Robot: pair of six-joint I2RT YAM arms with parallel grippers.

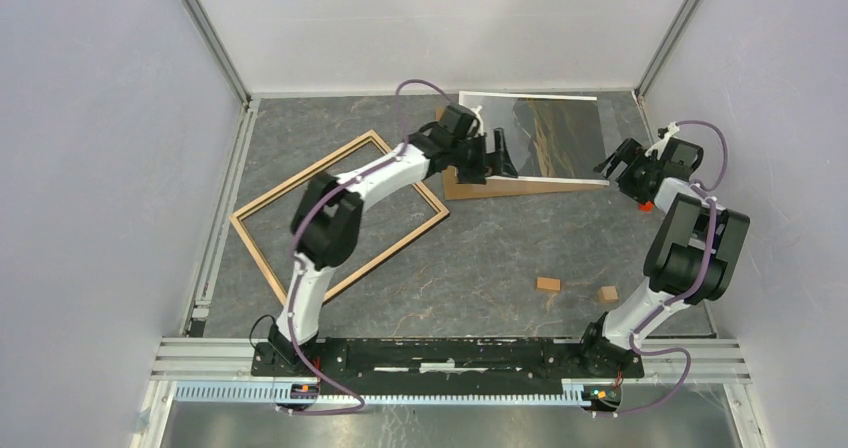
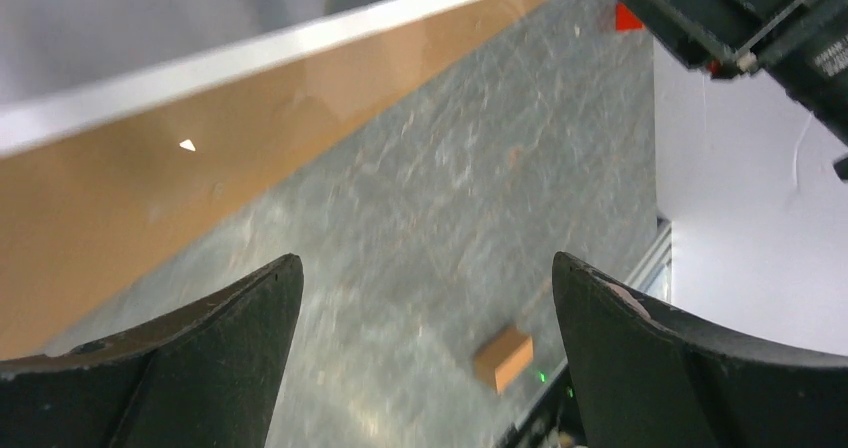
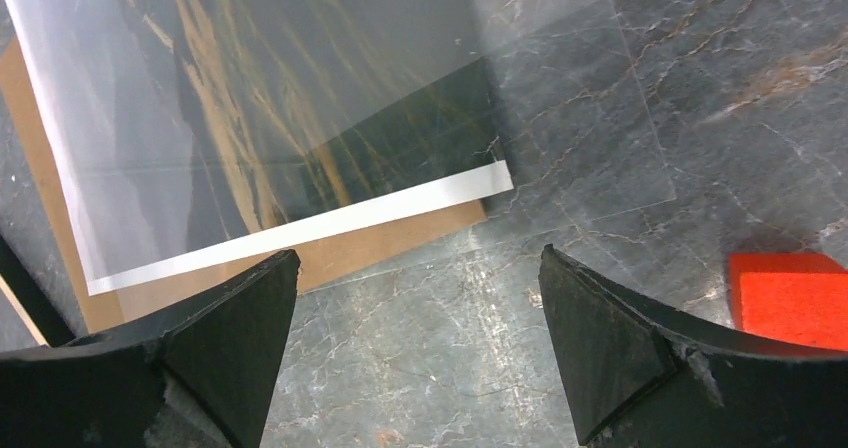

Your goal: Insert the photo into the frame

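Holding nothing, both spread wide: my left pincer [image 1: 497,158] sits over the near left corner of the photo [image 1: 555,133], and my right pincer [image 1: 615,158] is just off its near right corner. The photo lies at the far middle of the worktop [image 1: 480,258], on a brown backing board [image 1: 480,188]. The frame [image 1: 270,192] lies flat, light wood up, to the left beneath my left arm.

Premises: a robotics laboratory test cell. Evidence: plain white enclosure panels [image 1: 90,168], aluminium profile uprights [image 1: 208,33], grey marbled tabletop [image 1: 480,258], two robot arms [image 1: 325,223] bolted to a mounting rail [image 1: 450,353].
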